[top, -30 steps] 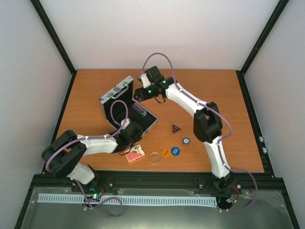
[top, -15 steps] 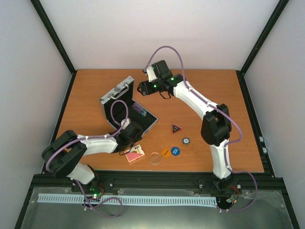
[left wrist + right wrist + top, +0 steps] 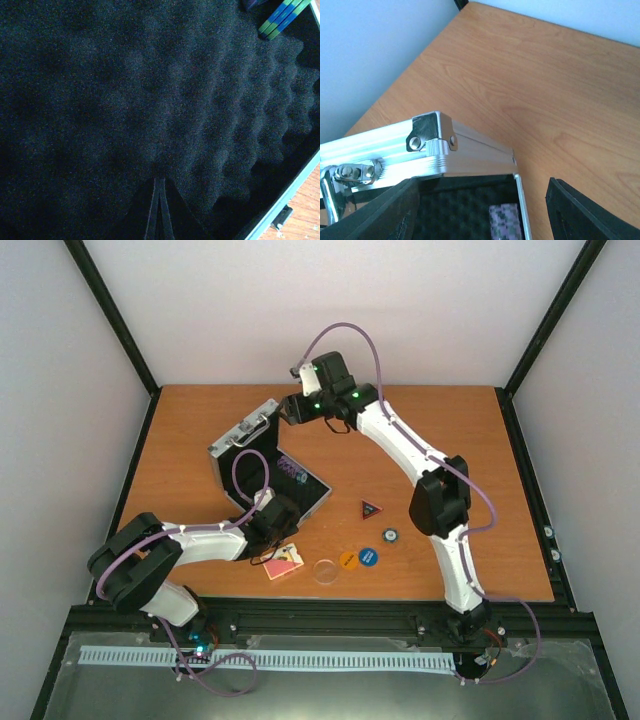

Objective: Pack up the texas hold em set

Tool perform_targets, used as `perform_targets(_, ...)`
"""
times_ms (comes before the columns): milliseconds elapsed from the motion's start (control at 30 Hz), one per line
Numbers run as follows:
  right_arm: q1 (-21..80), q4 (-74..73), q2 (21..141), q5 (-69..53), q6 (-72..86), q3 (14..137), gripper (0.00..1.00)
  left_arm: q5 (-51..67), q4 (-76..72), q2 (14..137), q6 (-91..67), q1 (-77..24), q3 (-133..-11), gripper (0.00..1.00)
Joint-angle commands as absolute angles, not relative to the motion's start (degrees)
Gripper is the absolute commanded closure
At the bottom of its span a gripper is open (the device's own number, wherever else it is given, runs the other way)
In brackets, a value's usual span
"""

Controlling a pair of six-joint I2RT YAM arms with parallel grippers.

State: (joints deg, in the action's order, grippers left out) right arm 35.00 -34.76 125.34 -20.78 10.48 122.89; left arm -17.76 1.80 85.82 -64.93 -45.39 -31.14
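While the left gripper (image 3: 159,205) is pressed together, low over the black foam lining (image 3: 150,100) of the small silver aluminium case (image 3: 262,445), the right gripper (image 3: 480,210) hangs spread above a corner of the case's raised lid (image 3: 445,145). Right of the case on the wooden table (image 3: 450,430): red-black triangle (image 3: 372,508), blue-white chip (image 3: 389,535), blue disc (image 3: 368,557), orange disc (image 3: 348,560), clear disc (image 3: 325,571). Pink card deck (image 3: 285,565) lies just nearer than the case.

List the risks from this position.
1. The right fingers, open, hover at the corner of the raised lid. Swinging it down could trap the left fingers, which are shut and low over the foam.
2. The card deck, clear disc and triangle lie out on the table. Closing now would leave them unpacked.
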Motion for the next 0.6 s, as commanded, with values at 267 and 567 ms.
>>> perform_targets(267, 36.28, -34.62, 135.6, -23.72, 13.18, 136.4, 0.29, -13.97, 13.62, 90.14, -64.95, -45.66, -26.46, 0.99)
perform_targets(567, 36.41, -33.28, 137.25, -22.88, 13.1, 138.01, 0.29, -14.19, 14.52, 89.31, -64.44, -45.68, -26.95, 0.99)
